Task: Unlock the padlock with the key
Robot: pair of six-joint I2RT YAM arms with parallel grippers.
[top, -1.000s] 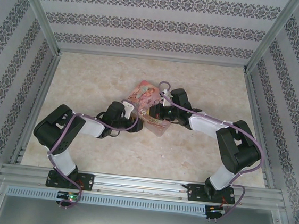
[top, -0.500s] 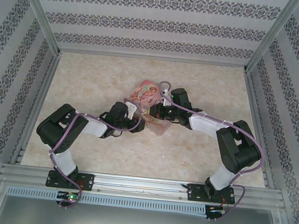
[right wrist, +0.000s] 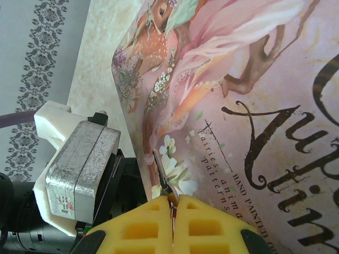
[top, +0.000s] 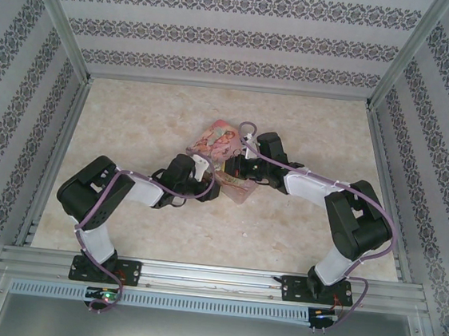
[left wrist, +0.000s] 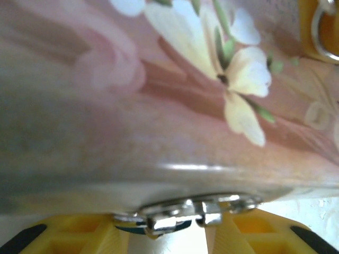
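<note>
right tool [right wrist: 172, 203] is pinching the key [right wrist: 161, 177], its blade pointing straight ahead along the edge of the pink tin [right wrist: 238, 106]; the padlock [left wrist: 168, 219] is sitting between the parted fingers [left wrist: 254, 235] of the left tool [left wrist: 180, 235], grip unclear.

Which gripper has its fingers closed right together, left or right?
The right gripper: its yellow fingers meet at a thin seam against the pink tin. The left gripper has fingers apart, silvery metal between.

Tin [left wrist: 159, 106] blocks left fingers [left wrist: 74, 238]; surrounding table [top: 133, 118] open.
</note>
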